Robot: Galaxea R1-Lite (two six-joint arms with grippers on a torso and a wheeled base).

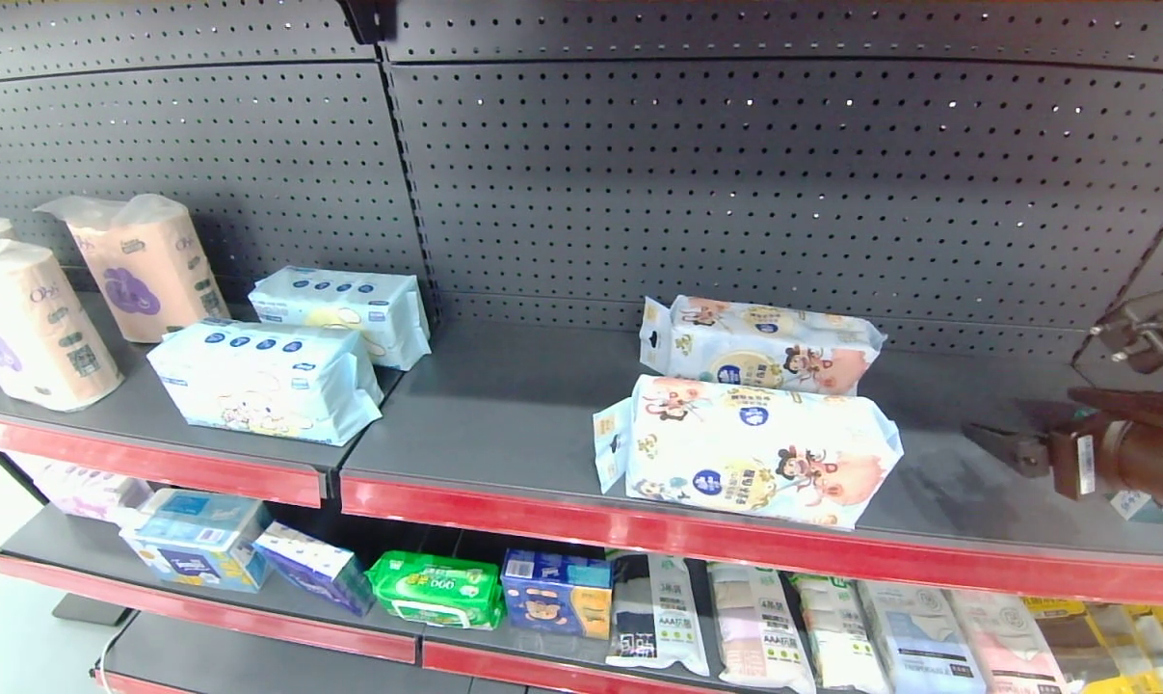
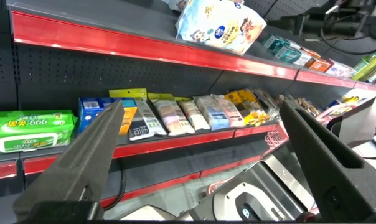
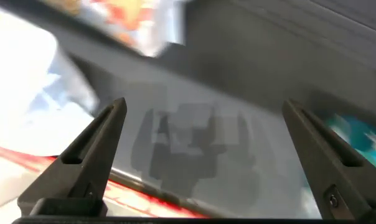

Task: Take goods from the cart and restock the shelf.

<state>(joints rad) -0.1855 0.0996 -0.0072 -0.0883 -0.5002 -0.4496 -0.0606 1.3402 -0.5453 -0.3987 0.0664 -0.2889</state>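
Two white cartoon-printed tissue packs lie on the upper grey shelf (image 1: pixel 504 405), one at the front (image 1: pixel 750 448) and one behind it (image 1: pixel 759 344). My right gripper (image 1: pixel 1010 439) hovers over the shelf to the right of the front pack, apart from it. In the right wrist view the right gripper (image 3: pixel 203 104) is open with bare shelf between its fingers and the white pack (image 3: pixel 20 74) off to one side. My left gripper (image 2: pixel 200 104) is open and holds nothing, below the shelf's red edge (image 2: pixel 144 46), with the front pack (image 2: pixel 220 25) above it.
Two blue-and-white tissue packs (image 1: pixel 263 381) and beige roll packs (image 1: pixel 27 323) fill the shelf's left part. A black pegboard wall (image 1: pixel 735 193) backs the shelf. The lower shelf holds a green wipes pack (image 1: pixel 436 588), small boxes and several flat packets (image 1: pixel 832 627).
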